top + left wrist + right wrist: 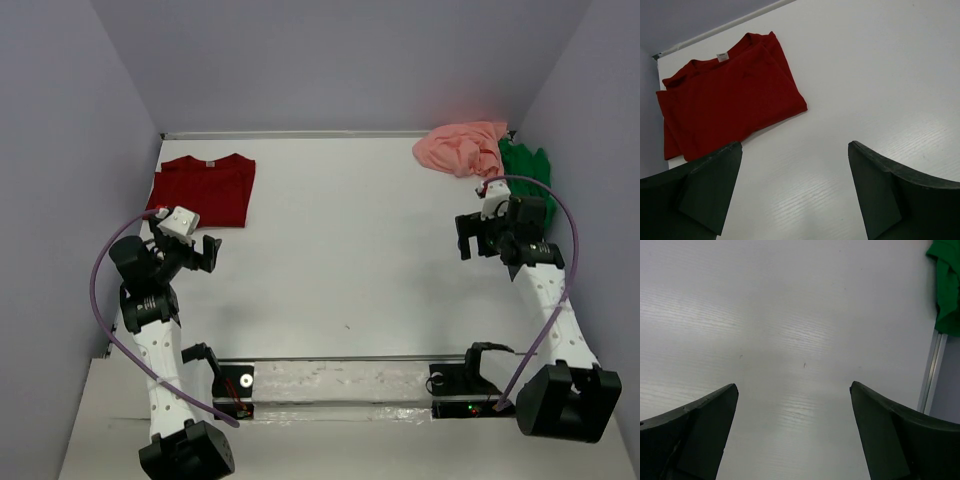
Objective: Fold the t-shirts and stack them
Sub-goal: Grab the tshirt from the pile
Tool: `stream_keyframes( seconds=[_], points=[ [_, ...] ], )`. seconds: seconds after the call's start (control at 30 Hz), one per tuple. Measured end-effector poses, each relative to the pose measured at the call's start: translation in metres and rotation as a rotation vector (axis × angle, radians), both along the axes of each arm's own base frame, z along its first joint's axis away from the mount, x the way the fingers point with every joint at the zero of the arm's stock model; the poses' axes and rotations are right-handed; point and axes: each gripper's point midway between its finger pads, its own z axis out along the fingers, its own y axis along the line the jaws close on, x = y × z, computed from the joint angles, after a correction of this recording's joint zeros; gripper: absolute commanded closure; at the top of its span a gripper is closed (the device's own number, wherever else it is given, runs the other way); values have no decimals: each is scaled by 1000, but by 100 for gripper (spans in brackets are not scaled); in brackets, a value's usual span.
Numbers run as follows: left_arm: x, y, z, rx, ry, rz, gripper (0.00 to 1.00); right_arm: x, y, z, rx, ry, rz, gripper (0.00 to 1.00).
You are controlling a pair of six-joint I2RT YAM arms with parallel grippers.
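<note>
A dark red t-shirt (204,190) lies folded flat at the back left of the table, its small neck label (722,56) showing in the left wrist view (730,102). A salmon-pink t-shirt (462,148) lies crumpled at the back right, with a bright green t-shirt (524,170) bunched beside it against the right wall (946,290). My left gripper (205,253) hovers open just in front of the red shirt, nothing between its fingers (795,150). My right gripper (472,236) stands open near the green shirt, over bare table (794,390).
The white table (340,250) is walled by grey panels on the left, back and right. A metal rail (932,370) runs along the right edge. The arm bases and a shiny strip (330,385) sit at the near edge.
</note>
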Motion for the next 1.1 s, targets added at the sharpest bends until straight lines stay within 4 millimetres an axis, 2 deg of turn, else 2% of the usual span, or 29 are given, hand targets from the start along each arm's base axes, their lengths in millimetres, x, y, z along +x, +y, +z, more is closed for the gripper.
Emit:
stream_keyframes(
  seconds=[0.1,0.17,0.33,0.5,0.6,0.67,0.77,0.9,0.97,1.1],
  points=[
    [0,0,0,1,-1,-3,1,-1,1,17,-9,-66,4,0],
    [0,-1,0,1,-1,-5,1,-1,-8,23,-46,-91,-30,0],
    [0,-1,0,0,-1,-8,1,3,-43,19,-173,-91,-181,0],
    [0,1,1,-16,2,9,1,4,-51,16,-191,-86,-226,0],
    [2,5,2,-26,2,40,1,5,-52,27,-191,-143,-242,0],
    [3,7,3,-32,0,52,1,3,-61,42,-220,-206,-298,0],
    [4,7,5,-37,-6,59,1,4,-70,52,-236,-245,-359,0],
    [4,6,8,-44,-15,55,1,7,-80,37,-257,-195,-412,0],
    [3,4,8,-47,-16,44,1,8,-82,16,-270,-112,-417,1],
    [2,1,6,-51,-15,25,1,7,-72,10,-235,-92,-364,2]
  ],
)
